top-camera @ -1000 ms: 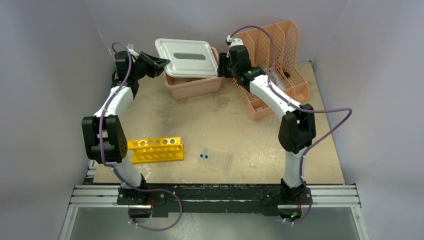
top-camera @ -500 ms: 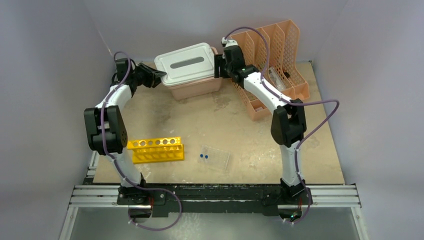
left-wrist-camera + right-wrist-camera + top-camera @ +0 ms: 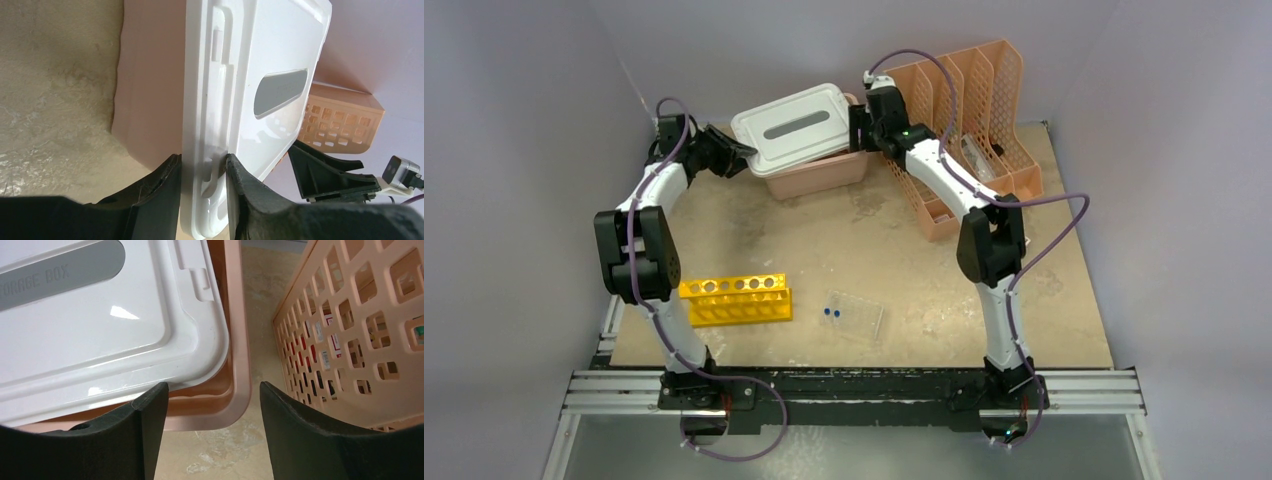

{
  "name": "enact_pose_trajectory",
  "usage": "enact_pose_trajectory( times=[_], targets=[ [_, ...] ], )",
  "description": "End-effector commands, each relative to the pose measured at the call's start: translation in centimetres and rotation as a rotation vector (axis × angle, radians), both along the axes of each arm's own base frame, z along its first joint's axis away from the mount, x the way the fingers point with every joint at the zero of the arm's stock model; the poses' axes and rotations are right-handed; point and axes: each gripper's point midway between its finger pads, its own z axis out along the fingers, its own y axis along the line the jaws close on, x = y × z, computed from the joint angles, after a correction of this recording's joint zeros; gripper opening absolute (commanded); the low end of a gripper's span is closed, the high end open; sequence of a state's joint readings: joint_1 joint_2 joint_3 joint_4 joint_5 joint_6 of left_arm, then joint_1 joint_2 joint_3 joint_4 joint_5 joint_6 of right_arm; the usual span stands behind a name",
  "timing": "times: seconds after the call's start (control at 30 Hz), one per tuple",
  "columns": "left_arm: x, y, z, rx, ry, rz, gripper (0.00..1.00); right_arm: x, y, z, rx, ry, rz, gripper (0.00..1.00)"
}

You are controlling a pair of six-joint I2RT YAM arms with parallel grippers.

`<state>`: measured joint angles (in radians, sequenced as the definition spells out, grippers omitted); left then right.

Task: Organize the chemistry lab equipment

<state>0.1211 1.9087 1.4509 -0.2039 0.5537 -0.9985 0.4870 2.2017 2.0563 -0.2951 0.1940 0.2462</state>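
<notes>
From the near edge, the table (image 3: 924,270) carried the task items in its near and far halves. The yellow test-tube rack (image 3: 735,299) stood upright at about 7 o'clock from the table's centre. The clear plastic tray (image 3: 856,316) lay flat at 6 o'clock, well apart from the rack. Two blue-capped vials (image 3: 830,313) sat at the tray's 9 o'clock end.

At 11 o'clock stood the pink tub (image 3: 819,175), with the lid (image 3: 796,128) resting askew on top. The peach file holder (image 3: 994,100) stood at 1 o'clock, just beside the tub.

Both arms reached to the far side. The left gripper (image 3: 202,167) was at the lid's 9 o'clock edge, one finger on each side of the rim. Whether the fingers pressed the rim or merely straddled it could not be told.

The right gripper (image 3: 212,386) hung at the tub's 3 o'clock corner, between tub and file holder. Its fingers stood wide apart and held nothing.
</notes>
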Motion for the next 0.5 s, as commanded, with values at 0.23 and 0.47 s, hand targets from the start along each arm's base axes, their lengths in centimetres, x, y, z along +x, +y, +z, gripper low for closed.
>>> enact_pose_trajectory(
  times=[0.23, 0.47],
  targets=[
    [-1.9, 0.0, -4.7, 0.105, 0.16, -0.041, 0.34, 0.6, 1.9, 6.7, 0.156, -0.159, 0.053, 0.7],
    [-1.9, 0.0, -4.9, 0.115, 0.163, -0.047, 0.34, 2.9, 0.4, 5.4, 0.117, -0.157, -0.078, 0.69]
  ],
)
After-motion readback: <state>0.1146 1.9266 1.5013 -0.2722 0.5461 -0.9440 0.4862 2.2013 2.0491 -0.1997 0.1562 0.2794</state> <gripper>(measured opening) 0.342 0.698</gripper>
